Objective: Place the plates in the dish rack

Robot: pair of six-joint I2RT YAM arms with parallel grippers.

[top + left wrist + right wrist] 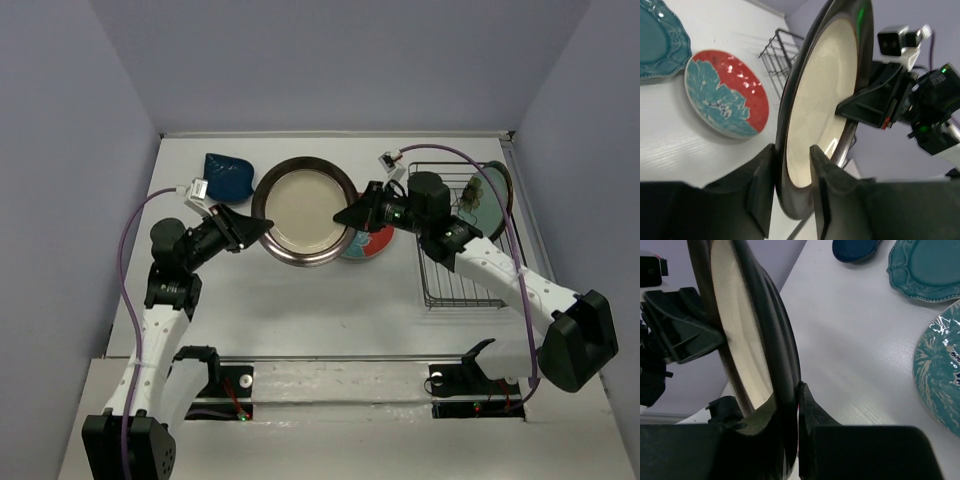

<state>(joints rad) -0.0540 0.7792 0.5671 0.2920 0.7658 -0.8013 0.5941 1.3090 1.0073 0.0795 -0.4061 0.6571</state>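
**Plate pinched at the 3 o'clock edge, handover half made**

Began opening the left hand (262, 228) at the 9 o'clock edge of the dark-rimmed pale plate (305, 205), one of its fingers (762, 175) at each face of the rim. Held that plate clear of the table (330, 320), a little toward 12 o'clock from the table's middle, with the red flowered plate (368, 245) showing under its 4 o'clock edge. Closed the right hand (345, 215) on the opposite, 3 o'clock edge, so that hand gripped the plate as the left let go.

Judged best to confirm the right hand's bite sat well past the lip before moving the left away. Then best to draw the left hand straight out toward 9 o'clock, in the plane of the plate, to avoid dragging or twisting it. After that, called for tipping the plate onto its edge and carrying it toward the dish rack (455, 285) at 3 o'clock, lined up with a gap between tines.

Faced upward, nearly level, pale well toward the overhead camera. Round, so no true long axis. Ran 9 to 3 o'clock along the line between the two hands.
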